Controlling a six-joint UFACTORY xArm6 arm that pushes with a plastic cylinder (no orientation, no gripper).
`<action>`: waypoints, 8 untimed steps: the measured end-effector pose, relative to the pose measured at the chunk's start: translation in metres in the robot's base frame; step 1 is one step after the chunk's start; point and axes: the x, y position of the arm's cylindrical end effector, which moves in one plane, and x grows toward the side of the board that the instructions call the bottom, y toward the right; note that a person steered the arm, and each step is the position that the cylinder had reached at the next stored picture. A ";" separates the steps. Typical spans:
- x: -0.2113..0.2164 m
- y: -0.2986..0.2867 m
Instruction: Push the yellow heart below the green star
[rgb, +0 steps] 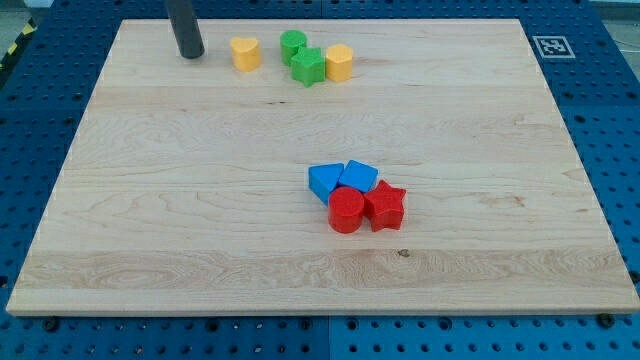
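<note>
The yellow heart lies near the view's top, left of centre. The green star lies to its right, touching a green round block above it and a yellow hexagon-like block on its right. My tip stands on the board just left of the yellow heart, with a small gap between them.
A cluster sits right of the board's centre: a blue block, a second blue block, a red cylinder and a red star. The wooden board lies on a blue perforated table. A marker tag is at the top right corner.
</note>
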 end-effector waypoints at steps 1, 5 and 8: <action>-0.007 0.007; -0.001 0.045; 0.032 0.062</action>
